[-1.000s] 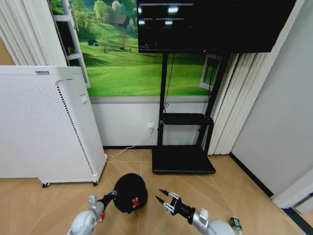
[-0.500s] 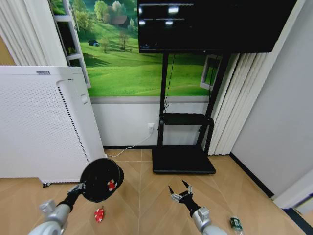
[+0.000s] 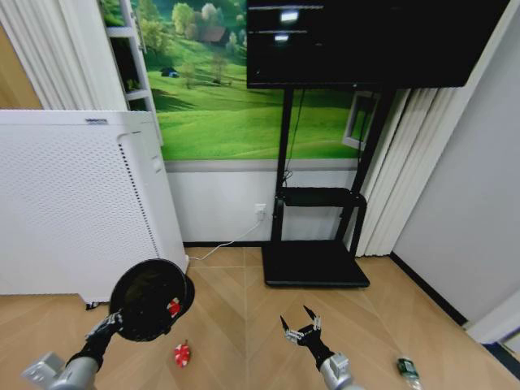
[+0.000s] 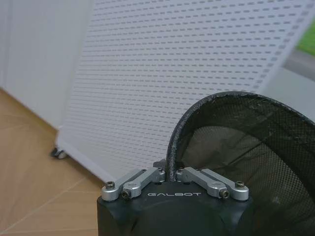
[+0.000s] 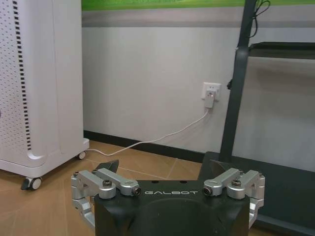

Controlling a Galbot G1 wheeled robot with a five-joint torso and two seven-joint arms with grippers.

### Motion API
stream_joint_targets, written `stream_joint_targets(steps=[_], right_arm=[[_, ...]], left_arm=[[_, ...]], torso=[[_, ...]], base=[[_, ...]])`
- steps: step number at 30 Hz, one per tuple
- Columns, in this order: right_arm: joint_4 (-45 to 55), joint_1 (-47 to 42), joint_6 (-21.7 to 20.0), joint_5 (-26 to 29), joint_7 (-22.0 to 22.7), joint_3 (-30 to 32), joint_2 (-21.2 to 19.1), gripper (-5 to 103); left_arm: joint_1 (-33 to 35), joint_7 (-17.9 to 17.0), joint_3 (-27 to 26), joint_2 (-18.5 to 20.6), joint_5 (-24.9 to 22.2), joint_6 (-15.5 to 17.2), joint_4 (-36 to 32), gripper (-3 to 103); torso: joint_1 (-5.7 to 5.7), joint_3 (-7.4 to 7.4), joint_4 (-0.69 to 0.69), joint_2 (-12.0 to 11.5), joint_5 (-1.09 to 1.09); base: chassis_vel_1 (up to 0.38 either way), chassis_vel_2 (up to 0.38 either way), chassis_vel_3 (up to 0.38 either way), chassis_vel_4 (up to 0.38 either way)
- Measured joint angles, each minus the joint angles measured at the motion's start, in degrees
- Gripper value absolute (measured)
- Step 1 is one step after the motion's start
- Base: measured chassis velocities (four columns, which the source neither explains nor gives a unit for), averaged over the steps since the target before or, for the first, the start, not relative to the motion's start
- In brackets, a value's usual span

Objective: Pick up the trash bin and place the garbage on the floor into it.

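Trash bin (image 3: 150, 299) hangs tilted from left claw (image 3: 108, 324).

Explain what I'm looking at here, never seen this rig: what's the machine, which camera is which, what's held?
It is a wheeled two-armed robot. The wide picture comes from its head camera, looking down at a wooden floor; the other two come from cameras on its wrists. The left end effector is clamped on the rim of a black mesh trash bin, lifted and tilted, with one red-and-white scrap inside. The right end effector is open and empty. On the floor lie another scrap and a small greenish bottle.
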Motion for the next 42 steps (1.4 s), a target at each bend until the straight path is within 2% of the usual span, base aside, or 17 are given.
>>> stream_joint_targets(steps=[3, 7, 11, 13, 15, 16, 20, 24, 26, 29, 33, 35, 42], right_arm=[[-0.2, -0.1, 0.2, -0.2, 0.0, 0.0, 0.3, 100], [-0.9, 0.6, 0.3, -0.9, 0.3, -0.2, 1.0, 100], [-1.2, 1.2, 0.2, -1.1, 0.4, -0.8, 1.2, 100], [-1.8, 1.7, 0.5, -1.7, 0.9, -1.3, 1.7, 100], [-2.1, 2.1, 0.7, -2.0, 1.3, -1.7, 1.9, 100], [-2.7, 2.8, 1.1, -2.4, 1.6, -2.1, 2.0, 100], [-4.1, 4.4, 1.2, -4.2, 1.8, -2.8, 1.9, 100], [-5.8, 5.5, 0.9, -5.3, 1.7, -3.2, 1.8, 100], [-8.3, 6.2, 0.0, -6.7, 0.7, -3.5, 2.1, 100], [-10.4, 6.4, -0.8, -8.1, 0.2, -4.0, 2.7, 100], [-15.7, 7.6, -1.7, -12.2, -1.0, -6.2, 4.1, 100], [-19.2, 8.9, -1.9, -14.5, -1.6, -8.0, 4.5, 100], [-25.6, 12.4, -2.6, -16.7, -2.2, -12.1, 5.4, 100]], left_arm=[[0.5, -1.3, -0.4, -0.1, -0.9, 0.8, -0.2, 3], [2.7, -4.8, -1.8, -0.6, -3.5, 3.3, -0.4, 3], [3.5, -5.9, -2.3, -1.1, -5.1, 4.1, -0.4, 3], [3.7, -7.2, -2.4, -1.2, -7.2, 5.2, 0.7, 3], [3.7, -7.6, -2.3, -1.2, -8.0, 5.5, 1.3, 3], [3.6, -8.1, -2.2, -1.1, -8.8, 5.7, 2.2, 3], [3.0, -9.1, -1.8, -1.1, -9.7, 6.2, 4.1, 3], [2.9, -9.6, -1.5, -1.3, -10.3, 6.3, 5.6, 3], [2.5, -9.9, -1.1, -1.5, -10.4, 6.2, 7.5, 3], [2.2, -10.0, -0.9, -1.5, -10.4, 5.9, 8.9, 3], [2.1, -9.8, -1.4, -1.9, -10.4, 5.3, 10.7, 3], [2.3, -9.3, -1.8, -1.9, -10.3, 4.9, 11.2, 3], [2.6, -8.7, -2.0, -2.5, -9.5, 4.5, 11.6, 3]], torso=[[0.0, 0.0, 0.01, 0.0, 0.02], [0.0, 0.0, 0.01, 0.0, 0.0], [0.0, -0.01, 0.02, 0.0, 0.03], [0.0, 0.0, 0.01, 0.0, -0.03], [0.01, 0.0, 0.01, 0.0, 0.03], [0.01, 0.0, 0.01, 0.0, -0.03], [0.01, 0.0, 0.0, 0.0, 0.0], [0.01, 0.0, 0.0, 0.0, -0.02], [0.01, 0.0, 0.05, 0.0, 0.01], [0.02, 0.01, 0.02, 0.0, 0.0], [0.01, 0.01, -0.03, 0.0, 0.01], [0.01, 0.0, -0.01, 0.0, 0.01], [0.01, 0.0, 0.01, 0.0, 0.0]], base=[[0.269, 0.293, -0.281, -0.267], [0.312, 0.32, -0.312, -0.315], [0.354, 0.346, -0.377, -0.344], [0.363, 0.366, -0.378, -0.337], [0.372, 0.38, -0.377, -0.336], [0.355, 0.35, -0.338, -0.372], [0.333, 0.302, -0.321, -0.337], [0.198, 0.147, -0.162, -0.224], [0.113, 0.058, -0.008, -0.08], [-0.001, 0.013, 0.021, 0.003], [-0.129, -0.041, 0.052, 0.031], [-0.04, -0.037, 0.007, 0.015], [0.0, 0.0, 0.0, 0.0]])
